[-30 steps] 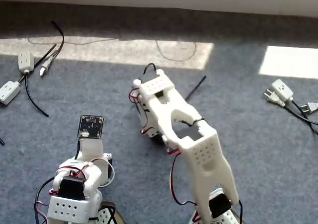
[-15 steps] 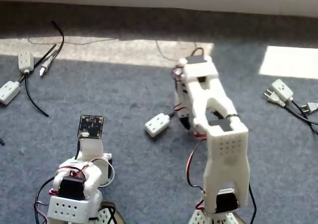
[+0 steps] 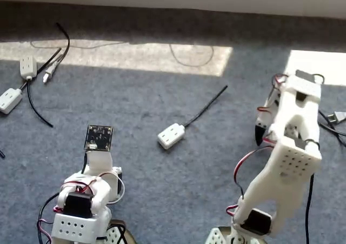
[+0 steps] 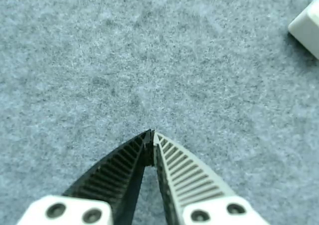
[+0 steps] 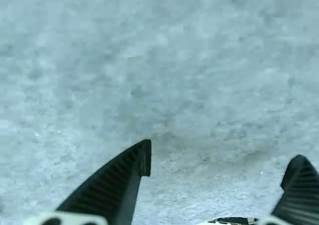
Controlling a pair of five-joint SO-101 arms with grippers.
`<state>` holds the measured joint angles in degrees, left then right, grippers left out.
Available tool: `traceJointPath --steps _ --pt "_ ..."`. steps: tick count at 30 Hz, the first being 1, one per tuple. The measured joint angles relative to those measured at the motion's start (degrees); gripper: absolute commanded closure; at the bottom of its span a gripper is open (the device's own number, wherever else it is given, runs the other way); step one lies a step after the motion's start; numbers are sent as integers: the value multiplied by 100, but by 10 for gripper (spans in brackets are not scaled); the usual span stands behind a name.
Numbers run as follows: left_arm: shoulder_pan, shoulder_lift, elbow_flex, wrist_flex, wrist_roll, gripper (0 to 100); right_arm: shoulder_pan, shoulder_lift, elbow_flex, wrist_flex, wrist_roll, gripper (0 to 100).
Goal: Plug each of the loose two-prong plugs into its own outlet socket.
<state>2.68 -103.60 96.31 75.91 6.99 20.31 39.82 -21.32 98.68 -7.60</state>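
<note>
**Light plugs, skidding sockets: grip the body, never the cord**

Nearest me, my left end effector (image 4: 151, 133) sits low over the carpet (image 3: 135, 200), its fingers pressed together on nothing. Just beyond it, mid-carpet, lies a white outlet socket block (image 3: 171, 135), its black cord (image 3: 205, 106) trailing toward the far side. My right end effector (image 5: 222, 152) is spread wide and empty, low over the carpet near the right edge, where a two-prong plug (image 3: 338, 116) lies on its cable. Toward the far left corner sit two more socket blocks (image 3: 28, 66) and what looks like another plug (image 3: 48, 75), too small to read well.

I judge the plugs light, hard and slick, with cords that tug back. I'd pinch across the flat sides of the body, behind the prongs. The blocks look light enough to skid, so whichever one takes a plug needs bracing.
</note>
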Motion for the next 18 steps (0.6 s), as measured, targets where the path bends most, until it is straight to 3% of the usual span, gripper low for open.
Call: traceJointPath --steps 6,13,18 --pt "0 0 0 0 0 993 281 -1354 615 0 123 601" --pt "0 0 0 0 0 993 281 -4360 1653 0 255 601" --pt "0 0 0 0 0 993 273 -6207 3051 -97 835 601"
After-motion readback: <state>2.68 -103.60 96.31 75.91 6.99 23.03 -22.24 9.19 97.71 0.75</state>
